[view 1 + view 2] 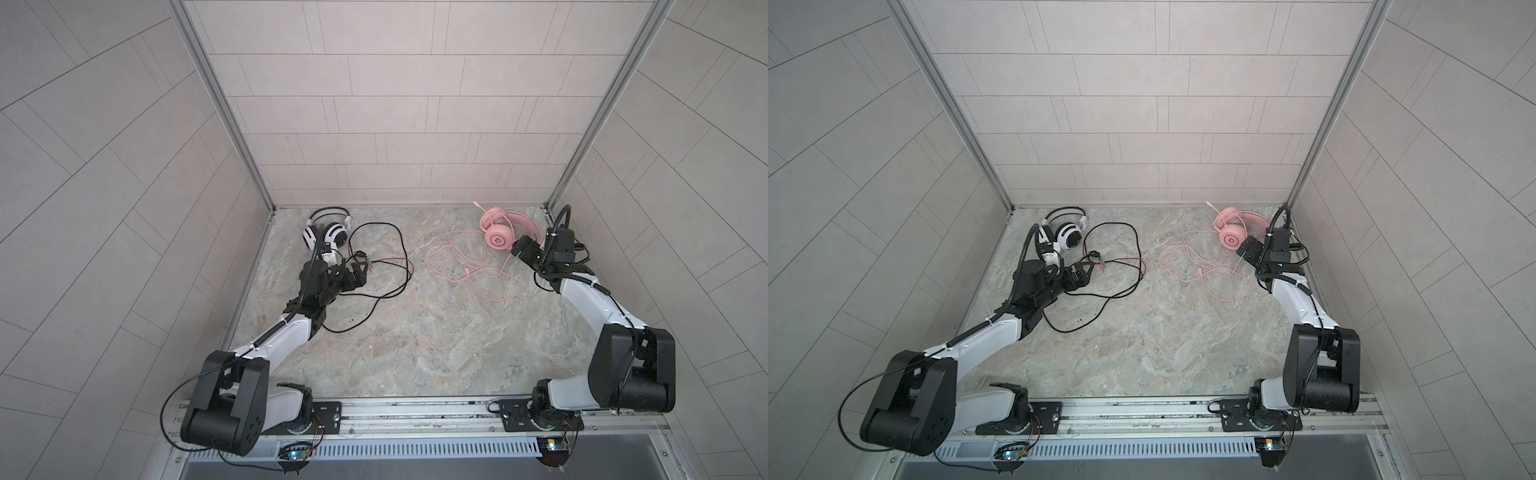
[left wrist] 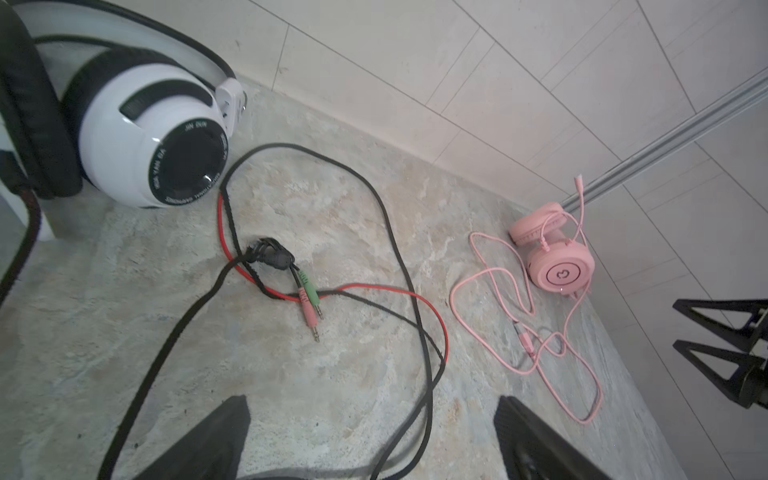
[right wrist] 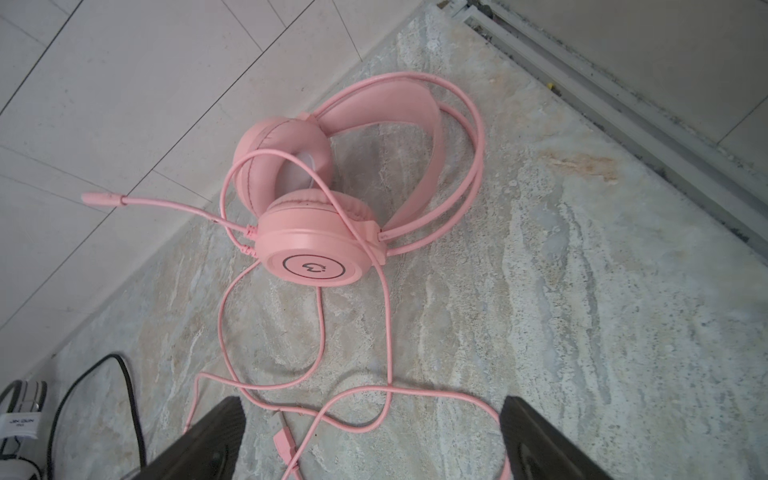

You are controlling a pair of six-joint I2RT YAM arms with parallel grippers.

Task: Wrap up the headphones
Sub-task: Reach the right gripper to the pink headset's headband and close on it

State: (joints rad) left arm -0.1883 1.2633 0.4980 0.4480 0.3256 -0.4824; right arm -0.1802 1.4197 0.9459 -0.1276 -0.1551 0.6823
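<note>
Now we see left fingers [image 2: 212, 444] spread wide, empty, above the black cable [image 2: 185, 316] beside the white headset [image 2: 137, 137]; right fingers [image 3: 528, 444] likewise spread, empty, facing the pink headset [image 3: 307, 232], both at the back of the counter [image 1: 415, 332].

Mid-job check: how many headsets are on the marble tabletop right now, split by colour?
Pink over-ear wired headset: 1
White-and-black striped over-ear wired headset: 1
Total: 2
</note>
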